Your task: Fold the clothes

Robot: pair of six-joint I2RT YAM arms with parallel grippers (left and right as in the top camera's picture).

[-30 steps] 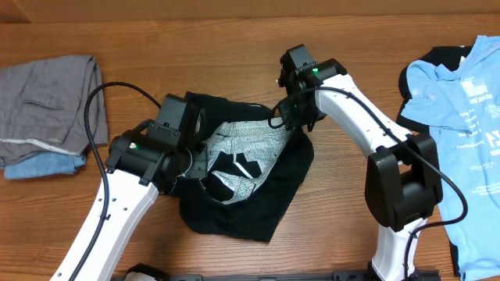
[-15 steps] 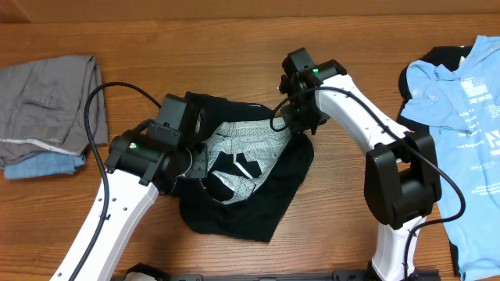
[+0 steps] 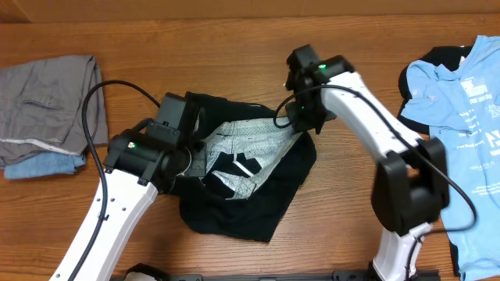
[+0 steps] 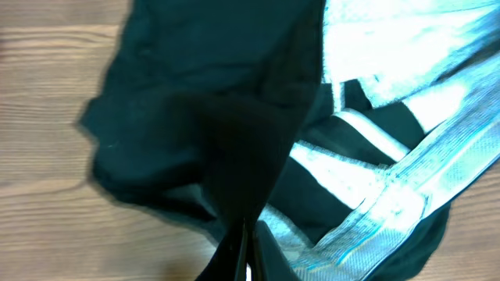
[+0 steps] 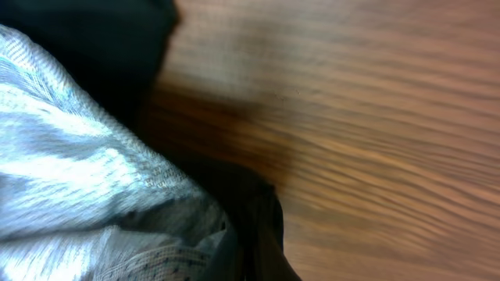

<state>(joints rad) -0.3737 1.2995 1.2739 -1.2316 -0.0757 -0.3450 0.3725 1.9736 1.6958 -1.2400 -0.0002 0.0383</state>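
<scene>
Overhead, mid-table: noted black shorts (image 3: 242, 211) lying crumpled on wooden table (image 3: 234, 55), pale grey inner lining (image 3: 250, 144) turned up. Logged left gripper (image 3: 195, 150) at left edge of that lining, pressed into cloth; right gripper (image 3: 301, 125) at upper right edge of shorts. Could not read either jaw gap from this height (wrist housings in the way). Also recorded grey garment (image 3: 47, 101) stacked on blue piece (image 3: 43, 165) at far left, well apart from shorts; light blue printed T-shirt (image 3: 461, 117) at far right edge.

Left wrist: found left gripper (image 4: 244, 257) clenched on a dark fold of shorts (image 4: 203, 117), with fabric drawn to a narrow pinch at bottom centre. Saw pale grey waistband (image 4: 406, 187) running diagonally at right, bare wood at left.

Right wrist (blurred): found right gripper (image 5: 262, 257) closed on black edge of shorts (image 5: 94, 31) at bottom of view. Marked grey mesh lining (image 5: 78, 156) at left, wood at right.
</scene>
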